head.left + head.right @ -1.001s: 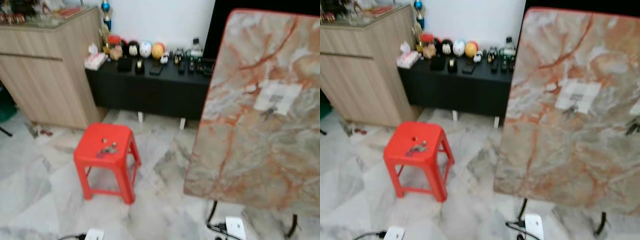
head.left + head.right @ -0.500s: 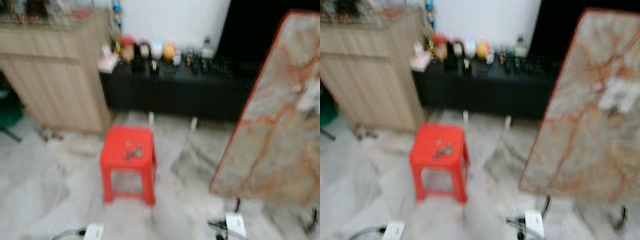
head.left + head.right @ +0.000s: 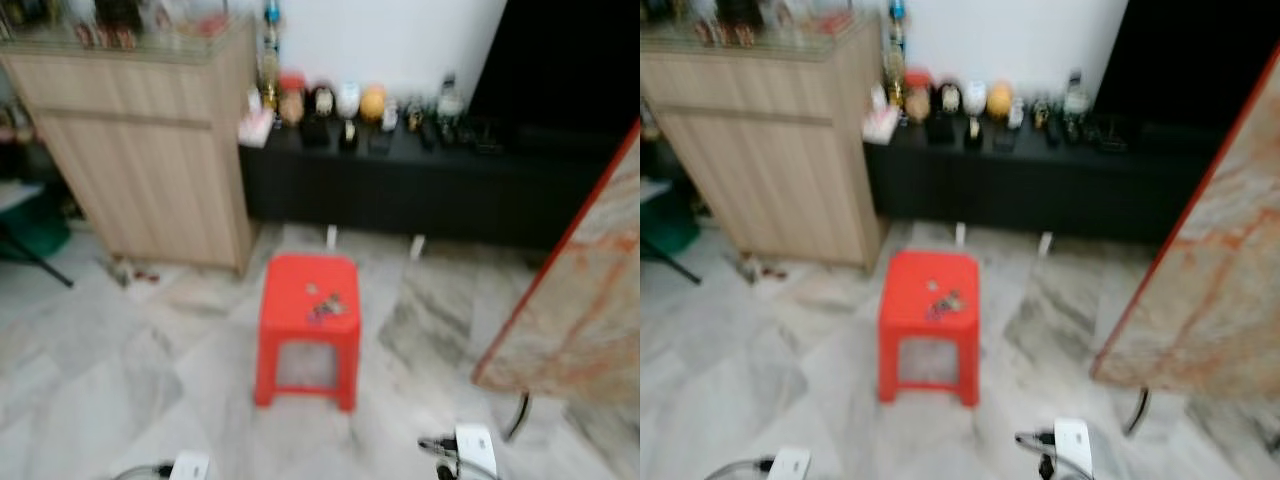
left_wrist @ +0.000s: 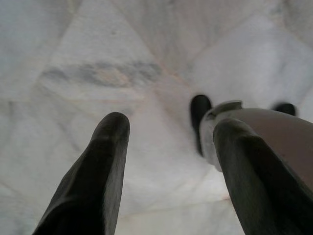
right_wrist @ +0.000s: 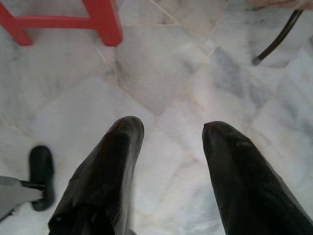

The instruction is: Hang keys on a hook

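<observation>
A small bunch of keys (image 3: pixel 324 304) lies on top of a red plastic stool (image 3: pixel 305 330) standing on the marble floor in the middle of the head views. Both arms hang low over the floor. In the left wrist view my left gripper (image 4: pixel 168 132) is open above bare marble tiles, nothing between its fingers. In the right wrist view my right gripper (image 5: pixel 171 129) is open too, with the red stool's legs (image 5: pixel 102 22) a little way ahead of it.
A wooden cabinet (image 3: pixel 150 150) stands at the left, a low black bench (image 3: pixel 420 180) with small ornaments along the back wall. A tilted marble-patterned tabletop (image 3: pixel 580 310) fills the right. White parts of my own arms, with cables, show over the floor in front.
The camera has swung to the left: the stool now sits near the middle of the picture and the marble tabletop has slid to the right edge. The keys still lie on the stool.
</observation>
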Available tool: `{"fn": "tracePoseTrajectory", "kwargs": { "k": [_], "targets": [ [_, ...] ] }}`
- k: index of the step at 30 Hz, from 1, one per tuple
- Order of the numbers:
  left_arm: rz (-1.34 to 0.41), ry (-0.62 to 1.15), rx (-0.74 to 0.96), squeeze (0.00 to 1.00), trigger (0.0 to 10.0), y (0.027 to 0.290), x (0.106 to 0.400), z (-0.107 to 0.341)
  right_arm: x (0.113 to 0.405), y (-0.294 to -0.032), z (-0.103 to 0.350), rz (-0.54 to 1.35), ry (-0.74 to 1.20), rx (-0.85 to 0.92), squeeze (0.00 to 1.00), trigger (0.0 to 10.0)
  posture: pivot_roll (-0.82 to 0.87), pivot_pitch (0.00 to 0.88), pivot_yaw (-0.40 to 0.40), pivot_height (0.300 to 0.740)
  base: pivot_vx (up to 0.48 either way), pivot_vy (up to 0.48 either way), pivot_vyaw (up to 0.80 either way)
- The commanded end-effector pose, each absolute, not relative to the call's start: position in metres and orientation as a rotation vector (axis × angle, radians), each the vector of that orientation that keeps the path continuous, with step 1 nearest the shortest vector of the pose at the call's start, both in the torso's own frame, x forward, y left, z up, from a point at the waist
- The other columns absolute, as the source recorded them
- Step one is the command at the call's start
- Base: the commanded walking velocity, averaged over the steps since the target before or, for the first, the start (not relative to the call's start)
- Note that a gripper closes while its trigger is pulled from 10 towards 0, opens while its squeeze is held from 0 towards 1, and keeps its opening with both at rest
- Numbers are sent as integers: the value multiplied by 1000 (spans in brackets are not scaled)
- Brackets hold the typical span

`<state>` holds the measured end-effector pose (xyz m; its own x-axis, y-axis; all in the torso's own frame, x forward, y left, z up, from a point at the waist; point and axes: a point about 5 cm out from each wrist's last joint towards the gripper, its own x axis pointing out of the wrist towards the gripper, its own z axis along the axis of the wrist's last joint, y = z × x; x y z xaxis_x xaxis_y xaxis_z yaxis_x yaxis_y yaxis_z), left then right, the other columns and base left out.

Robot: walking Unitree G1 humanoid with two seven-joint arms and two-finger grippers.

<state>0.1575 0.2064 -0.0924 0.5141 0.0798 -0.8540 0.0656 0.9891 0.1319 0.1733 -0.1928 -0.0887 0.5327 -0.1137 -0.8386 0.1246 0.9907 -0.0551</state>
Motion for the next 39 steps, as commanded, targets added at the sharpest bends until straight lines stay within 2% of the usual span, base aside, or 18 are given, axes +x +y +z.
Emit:
{"fn": "tracePoseTrajectory", "kwargs": {
  "k": [1,5,9,27,31,39],
  "targets": [
    [-1,1045,145,0,10000,201,156,-94,169,-203,-89,-169,1005,-5,0,10000,32,0,-54,740,0,476,0],
    [12,1054,148,0,10000,212,149,-95,170,-204,-88,-173,999,-7,0,10000,32,0,-54,740,0,467,0],
    [25,1058,166,0,10000,226,142,-94,170,-204,-88,-177,996,-8,0,10000,32,0,-54,740,0,0,0],
    [-10,1049,147,0,10000,201,151,-96,173,-207,-86,-194,972,-44,0,10000,35,0,-56,740,0,0,0],
    [-10,1051,143,0,10000,200,151,-96,177,-209,-84,-192,946,-49,0,10000,34,0,-57,740,221,0,0],
    [-11,1056,146,0,10000,202,149,-97,183,-206,-81,-192,913,-42,0,10000,36,0,-56,740,290,0,513]
  ]
}}
